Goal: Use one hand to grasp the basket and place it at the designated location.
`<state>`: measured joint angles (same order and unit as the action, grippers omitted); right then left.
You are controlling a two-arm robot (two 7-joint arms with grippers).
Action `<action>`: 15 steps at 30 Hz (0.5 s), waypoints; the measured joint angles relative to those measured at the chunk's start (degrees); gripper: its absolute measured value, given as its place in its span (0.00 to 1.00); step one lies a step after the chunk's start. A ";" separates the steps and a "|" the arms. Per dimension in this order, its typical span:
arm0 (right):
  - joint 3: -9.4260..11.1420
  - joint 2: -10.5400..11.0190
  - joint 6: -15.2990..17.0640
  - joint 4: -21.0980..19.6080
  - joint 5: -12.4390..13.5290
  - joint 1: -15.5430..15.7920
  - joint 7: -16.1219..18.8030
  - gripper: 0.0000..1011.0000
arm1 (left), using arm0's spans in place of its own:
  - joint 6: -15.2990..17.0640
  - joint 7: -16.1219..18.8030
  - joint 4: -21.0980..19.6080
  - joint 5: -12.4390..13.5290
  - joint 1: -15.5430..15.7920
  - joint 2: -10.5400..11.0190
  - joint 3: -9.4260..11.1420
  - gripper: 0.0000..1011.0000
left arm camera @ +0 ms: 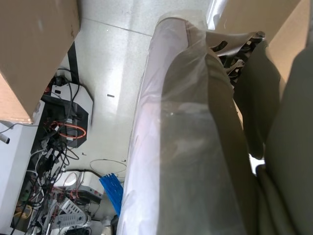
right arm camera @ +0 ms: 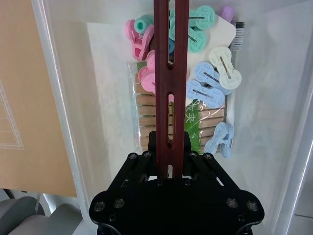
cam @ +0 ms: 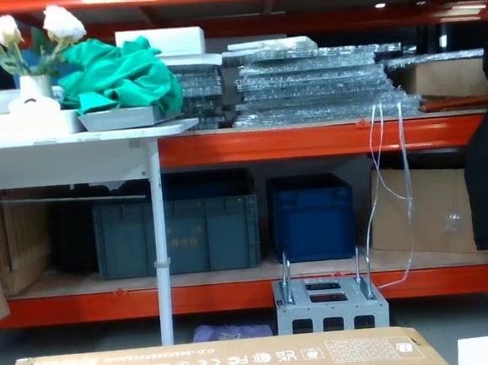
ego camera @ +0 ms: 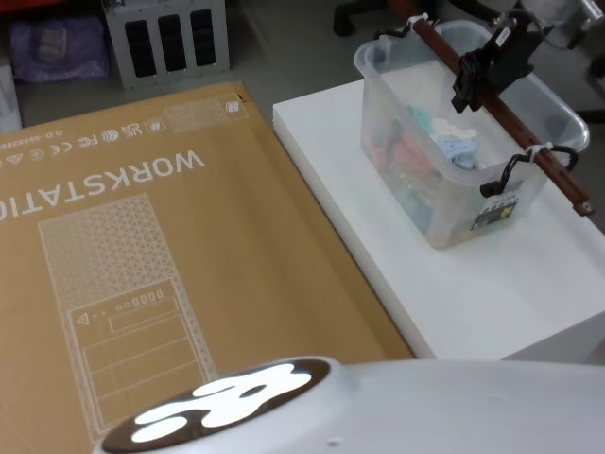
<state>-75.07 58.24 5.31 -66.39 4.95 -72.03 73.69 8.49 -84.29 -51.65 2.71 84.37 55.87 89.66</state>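
The right gripper (ego camera: 473,80) is seen closed on the reddish-brown bar handle (ego camera: 501,113) of the basket (ego camera: 444,203), clamped near the handle's middle; in the right wrist view the black jaws are pressed against both sides of the slotted bar (right arm camera: 171,73). The handle is fastened to the basket rim by white zip ties (ego camera: 535,151) at each end. The basket, a clear plastic tub, is set on the white table (ego camera: 492,293), toward its far right part. Inside it, pastel clothes pegs (right arm camera: 215,73) and a pack of wooden pegs (right arm camera: 146,115) are seen. A large brown cardboard box (ego camera: 142,265) lies just beside the table on its left. The left gripper cannot be made out; its state cannot be told.
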 joint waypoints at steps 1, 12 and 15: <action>-0.01 0.02 0.00 -0.03 0.00 0.00 -0.03 0.23 | 0.00 0.00 0.00 0.00 0.00 0.00 0.00 0.00; -0.07 0.25 -0.06 -0.29 0.08 0.06 -0.30 0.38 | 0.00 0.00 0.00 0.00 0.00 0.00 0.00 0.00; -0.08 0.29 -0.07 -0.33 0.10 0.06 -0.35 0.47 | 0.00 0.00 0.00 0.00 0.00 0.00 0.00 0.00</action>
<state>-75.15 58.54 5.23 -66.71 5.04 -71.97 73.34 8.50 -84.29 -51.66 2.71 84.37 55.87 89.66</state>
